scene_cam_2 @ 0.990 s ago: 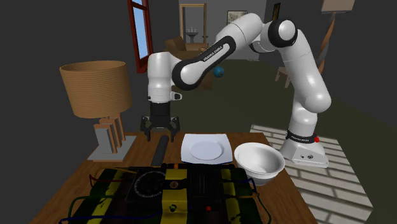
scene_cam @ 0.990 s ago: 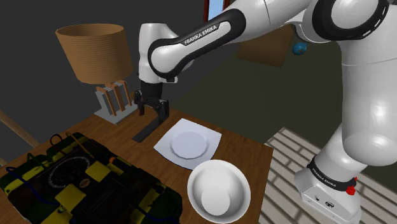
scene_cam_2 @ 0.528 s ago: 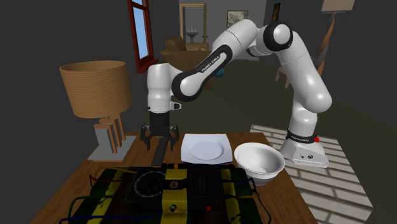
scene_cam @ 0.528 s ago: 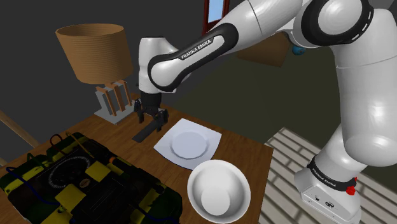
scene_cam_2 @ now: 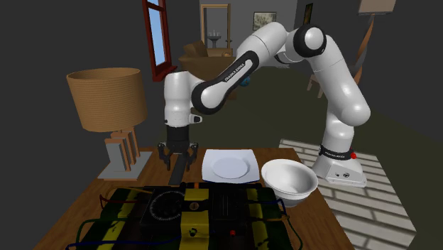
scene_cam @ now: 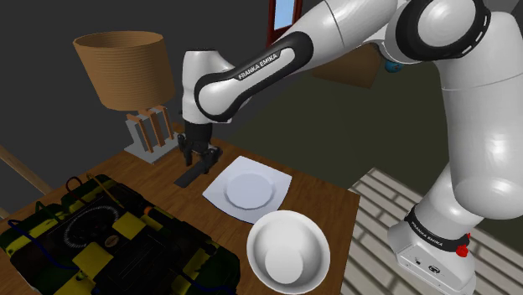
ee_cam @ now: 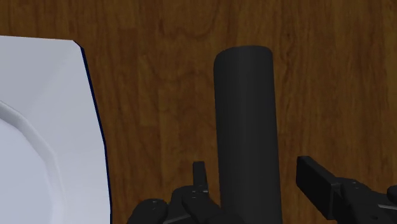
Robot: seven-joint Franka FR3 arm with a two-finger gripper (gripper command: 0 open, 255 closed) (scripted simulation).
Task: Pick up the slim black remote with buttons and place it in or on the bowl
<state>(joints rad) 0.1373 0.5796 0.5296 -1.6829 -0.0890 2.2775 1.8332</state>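
The wooden table (scene_cam: 325, 204) under me carries everything. A bulky black-and-yellow case (scene_cam: 92, 243) takes up the end at the shoulder view's lower left, and a lamp (scene_cam: 126, 63) with a tan shade stands at the far corner. The white bowl (scene_cam: 287, 245), my target, sits near the table edge closest to my stand. The square white plate (scene_cam: 248, 189) lies between it and where I am working.

The slim black remote (ee_cam: 245, 127) lies flat on the bare wood just beside the plate's edge, apart from it and well apart from the bowl. My gripper (scene_cam: 199, 159) is down over it, pointing straight at the table. In the wrist view my fingers (ee_cam: 318, 181) stand apart, one on each side of the remote's long body. One is close against it, and the other has a clear gap, so nothing is clamped.

I judge this to be the grasp step, with the reach done and the lift not begun. Next I should close squarely across the narrow width, since it is smooth and slim and could twist. Then lift clear of the plate's rim and carry it across to the bowl
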